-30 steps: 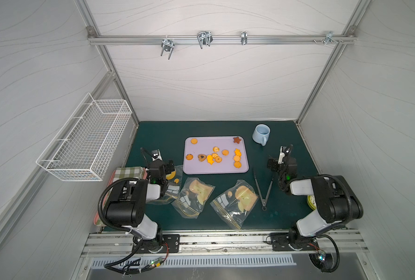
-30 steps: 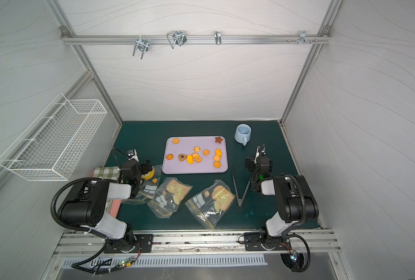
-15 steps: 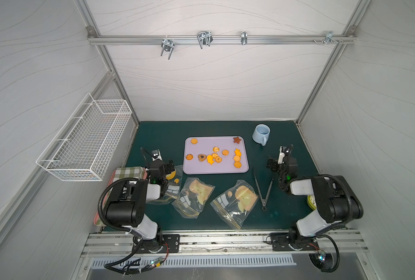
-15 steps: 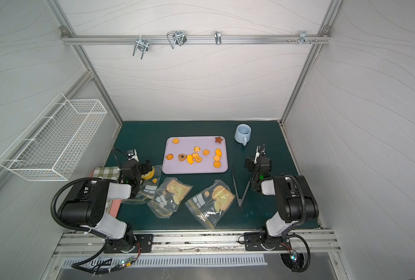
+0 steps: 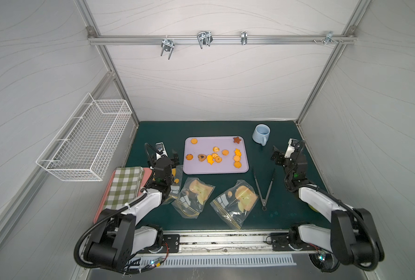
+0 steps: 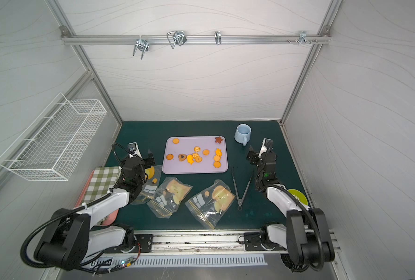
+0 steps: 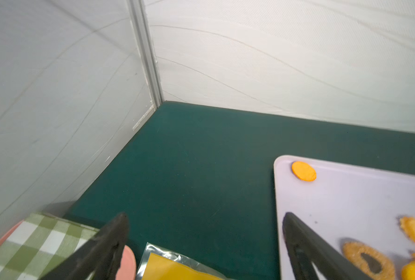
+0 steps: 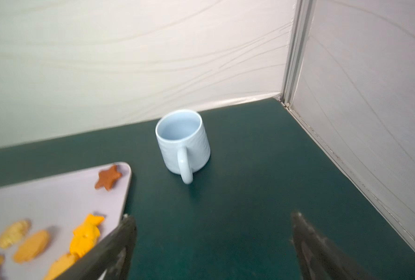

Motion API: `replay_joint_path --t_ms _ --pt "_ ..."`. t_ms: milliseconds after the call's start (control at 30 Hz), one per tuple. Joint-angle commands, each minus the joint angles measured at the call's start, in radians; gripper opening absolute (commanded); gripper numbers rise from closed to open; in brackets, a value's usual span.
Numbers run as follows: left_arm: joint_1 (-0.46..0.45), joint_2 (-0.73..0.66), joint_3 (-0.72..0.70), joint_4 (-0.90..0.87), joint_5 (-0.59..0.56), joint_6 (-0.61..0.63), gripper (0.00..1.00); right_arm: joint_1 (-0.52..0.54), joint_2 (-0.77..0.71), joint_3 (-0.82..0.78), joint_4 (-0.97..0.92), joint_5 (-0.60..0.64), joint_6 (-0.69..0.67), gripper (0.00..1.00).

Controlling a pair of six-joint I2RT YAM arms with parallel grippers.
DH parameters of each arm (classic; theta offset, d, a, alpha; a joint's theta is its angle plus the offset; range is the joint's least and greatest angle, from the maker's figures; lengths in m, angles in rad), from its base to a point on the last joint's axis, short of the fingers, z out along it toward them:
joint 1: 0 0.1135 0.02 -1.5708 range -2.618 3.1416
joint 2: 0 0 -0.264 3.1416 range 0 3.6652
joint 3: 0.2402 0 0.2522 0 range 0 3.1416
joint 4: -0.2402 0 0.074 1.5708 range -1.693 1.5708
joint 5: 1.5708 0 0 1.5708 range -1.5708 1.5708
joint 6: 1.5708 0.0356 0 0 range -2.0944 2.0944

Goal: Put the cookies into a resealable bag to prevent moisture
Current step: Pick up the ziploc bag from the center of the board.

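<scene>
wrist views: left pincer (image 7: 205,215) and right pincer (image 8: 213,216) wide apart, empty

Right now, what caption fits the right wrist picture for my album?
Open right claw faces a blue mug beside the tray of cookies.

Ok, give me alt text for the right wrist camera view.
The right tool hangs open and empty over the green mat, facing an upright pale blue mug whose handle points back at the camera. Beside the mug, a corner of the lilac tray holds a brown star cookie and several orange cookies.
</scene>
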Motion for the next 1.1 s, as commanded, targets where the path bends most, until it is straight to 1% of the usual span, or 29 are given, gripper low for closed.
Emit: replay_joint_path --t_ms 0,33,67,100,167,233,267,333,400,433,500,533,633,700,767,933,1067 --pt "-0.016 -0.054 0.152 -0.451 -0.200 -0.351 0.99 -0.027 -0.011 0.135 -0.387 0.002 0.249 0.99" --pt "-0.014 -0.053 0.205 -0.598 -0.209 -0.465 0.99 -0.033 -0.005 0.168 -0.451 -0.012 0.287 0.99" --pt "-0.014 -0.046 0.255 -0.704 -0.192 -0.539 0.99 -0.037 -0.001 0.198 -0.510 -0.031 0.330 0.99" --pt "-0.014 -0.039 0.297 -0.788 -0.159 -0.586 0.99 -0.038 -0.008 0.196 -0.501 -0.070 0.338 0.99" --pt "-0.014 -0.046 0.343 -0.896 -0.092 -0.659 0.99 -0.037 -0.040 0.163 -0.456 -0.138 0.367 0.99" --pt "-0.014 -0.086 0.358 -0.966 -0.022 -0.731 0.99 -0.037 -0.061 0.158 -0.476 -0.180 0.418 0.99" --pt "-0.014 -0.112 0.353 -0.972 0.022 -0.750 0.99 -0.037 -0.064 0.169 -0.512 -0.200 0.449 0.99" --pt "-0.014 -0.153 0.334 -0.931 0.130 -0.706 0.99 -0.037 -0.058 0.197 -0.580 -0.246 0.501 0.99" --pt "-0.017 -0.167 0.342 -0.941 0.241 -0.679 0.99 -0.037 -0.032 0.216 -0.608 -0.369 0.502 0.99" --pt "-0.023 -0.163 0.354 -0.962 0.276 -0.666 0.99 -0.035 -0.023 0.218 -0.607 -0.438 0.498 0.98" --pt "-0.060 -0.144 0.401 -1.055 0.290 -0.648 0.99 -0.003 -0.008 0.218 -0.594 -0.541 0.482 0.96" --pt "-0.085 -0.133 0.424 -1.099 0.302 -0.631 0.99 0.031 -0.004 0.228 -0.610 -0.564 0.456 0.97" --pt "-0.184 -0.120 0.468 -1.214 0.265 -0.617 0.99 0.159 -0.007 0.268 -0.692 -0.547 0.367 0.97" --pt "-0.256 -0.140 0.468 -1.255 0.232 -0.616 0.99 0.245 -0.014 0.287 -0.738 -0.530 0.323 0.99" --pt "-0.314 -0.176 0.453 -1.281 0.215 -0.623 0.99 0.352 -0.024 0.294 -0.774 -0.489 0.274 0.99" --pt "-0.324 -0.312 0.385 -1.340 0.274 -0.689 0.99 0.643 -0.043 0.268 -0.809 -0.334 0.201 0.98" --pt "-0.318 -0.458 0.335 -1.401 0.255 -0.724 0.99 0.878 -0.020 0.244 -0.789 -0.228 0.141 0.97"
